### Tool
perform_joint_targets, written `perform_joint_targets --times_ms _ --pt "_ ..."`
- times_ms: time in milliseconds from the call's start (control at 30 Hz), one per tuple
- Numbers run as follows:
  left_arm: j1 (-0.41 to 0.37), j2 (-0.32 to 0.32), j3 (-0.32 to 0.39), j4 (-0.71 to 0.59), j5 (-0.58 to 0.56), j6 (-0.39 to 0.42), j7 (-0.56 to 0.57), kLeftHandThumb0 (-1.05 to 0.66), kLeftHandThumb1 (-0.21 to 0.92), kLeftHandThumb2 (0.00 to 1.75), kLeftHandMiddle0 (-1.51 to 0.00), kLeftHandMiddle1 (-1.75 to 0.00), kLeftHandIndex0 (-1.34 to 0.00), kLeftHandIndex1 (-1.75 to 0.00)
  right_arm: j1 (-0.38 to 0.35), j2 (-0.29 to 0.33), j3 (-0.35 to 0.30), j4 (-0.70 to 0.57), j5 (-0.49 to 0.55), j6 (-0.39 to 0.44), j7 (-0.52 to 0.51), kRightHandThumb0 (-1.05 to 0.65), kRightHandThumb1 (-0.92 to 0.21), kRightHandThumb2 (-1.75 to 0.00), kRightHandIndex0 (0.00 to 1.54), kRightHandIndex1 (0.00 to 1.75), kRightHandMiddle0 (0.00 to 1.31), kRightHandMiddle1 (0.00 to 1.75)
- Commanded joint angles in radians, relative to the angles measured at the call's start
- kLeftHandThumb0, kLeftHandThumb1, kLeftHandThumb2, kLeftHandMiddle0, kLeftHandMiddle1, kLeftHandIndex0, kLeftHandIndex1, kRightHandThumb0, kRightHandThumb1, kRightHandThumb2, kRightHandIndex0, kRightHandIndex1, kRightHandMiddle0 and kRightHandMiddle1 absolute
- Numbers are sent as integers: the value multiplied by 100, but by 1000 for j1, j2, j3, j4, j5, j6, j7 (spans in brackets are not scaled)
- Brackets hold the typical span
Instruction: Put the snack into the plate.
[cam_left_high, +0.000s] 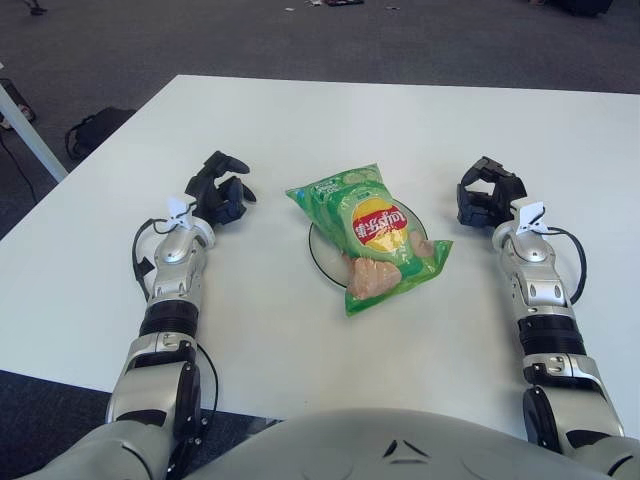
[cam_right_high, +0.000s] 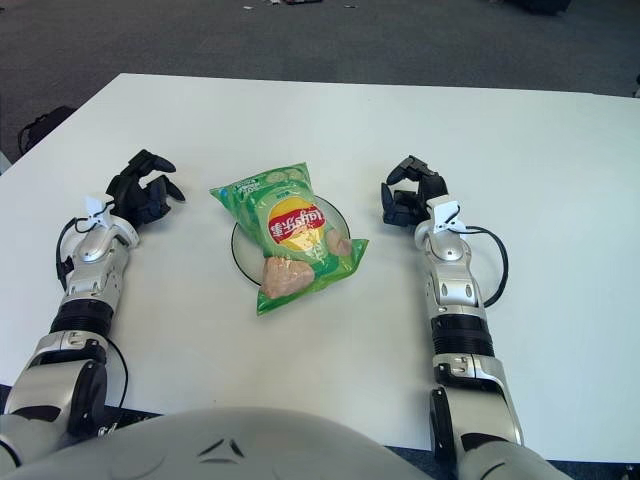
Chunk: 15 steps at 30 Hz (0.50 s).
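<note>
I see my left hand (cam_left_high: 220, 195) curled and holding nothing left of the snack (cam_left_high: 368, 235), a green crisp bag lying across the plate (cam_left_high: 315, 251) with its near end overhanging. My right hand (cam_left_high: 487, 195), also curled and unloaded, shows right of it. I judge placement complete; I would keep both hands clear.

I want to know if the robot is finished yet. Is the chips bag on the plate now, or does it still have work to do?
It looks done. The green snack bag lies on top of the plate, covering most of it. Nothing is in hand: the left hand shows left of the bag and the right hand right of it, both with curled fingers holding nothing. Nothing seems left to do.
</note>
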<state>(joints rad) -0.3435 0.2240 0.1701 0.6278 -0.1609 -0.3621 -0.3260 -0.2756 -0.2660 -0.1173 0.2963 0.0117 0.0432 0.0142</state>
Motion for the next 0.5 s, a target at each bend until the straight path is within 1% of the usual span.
perform_joint_targets --times_ms 0,200,300,467 --pt "117 -54 -47 63 42 -20 4 -45 41 121 -103 -175 -54 -175 51 19 26 56 -17 57 14 -47 -35 -128 128 175 59 175" --pt "131 -69 -65 35 80 -44 60 -45 40 121 -110 -175 -54 -175 52 20 24 51 -12 63 17 -47 -35 -128 128 175 59 175" --pt "149 -75 -81 -10 110 -7 106 -45 41 120 -113 -175 -54 -175 53 21 20 51 -6 65 19 -47 -34 -128 128 175 59 175" --pt "166 -71 -100 -65 134 66 138 -45 41 120 -114 -175 -53 -175 52 21 18 52 -6 63 17 -47 -34 -128 129 175 59 175"
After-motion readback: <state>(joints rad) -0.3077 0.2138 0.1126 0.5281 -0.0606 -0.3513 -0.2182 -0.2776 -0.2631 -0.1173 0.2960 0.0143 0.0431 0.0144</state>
